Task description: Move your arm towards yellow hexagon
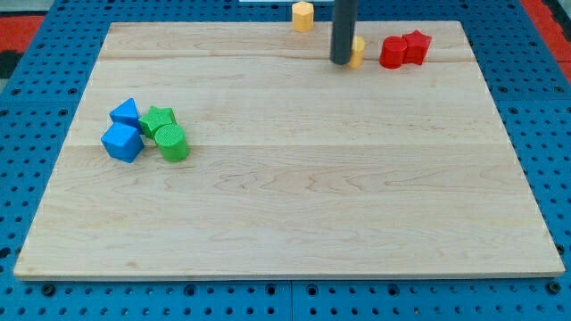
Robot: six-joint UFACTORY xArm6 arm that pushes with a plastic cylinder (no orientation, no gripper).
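1. Yellow hexagon point(303, 15) sits at the view's top edge, just off the back rim of the bench point(285, 214), left of our rod.
2. Our tip point(342, 61) rests on the bench near the top, touching or just beside a second yellow block point(357, 52), half hidden behind the rod; its shape we cannot tell.
3. No fingers here, only a bare rod holding nothing.
4. Risk, as we judge it: the hexagon is so close to the edge that an overshoot could knock it away.
5. Swinging right instead would hit the red cylinder point(393, 53) and red star point(416, 45).
6. No containers; the blue and green blocks lie well apart at the view's left.
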